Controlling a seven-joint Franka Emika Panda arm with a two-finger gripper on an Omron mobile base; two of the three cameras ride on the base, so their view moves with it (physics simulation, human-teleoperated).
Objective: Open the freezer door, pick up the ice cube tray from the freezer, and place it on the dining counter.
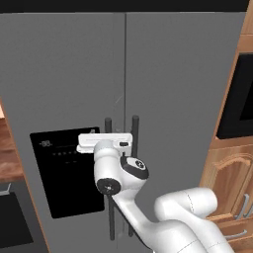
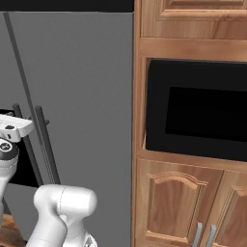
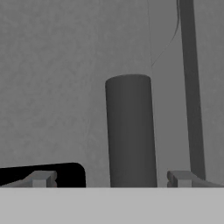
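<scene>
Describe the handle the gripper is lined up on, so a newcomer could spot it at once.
Find the big grey fridge; its freezer door carries a black dispenser panel. Along that door's inner edge runs a dark vertical bar handle, framed between the open gripper fingertips. Its twin handle belongs to the plain door.

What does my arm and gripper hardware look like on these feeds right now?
The arm is glossy white with rounded, bulbous links and dark joint rings; a round black cap with a small white mark sits at the wrist. The hand is a flat white rectangular block. The gripper has two small, squared dark grey fingertips. No cables show.
</scene>
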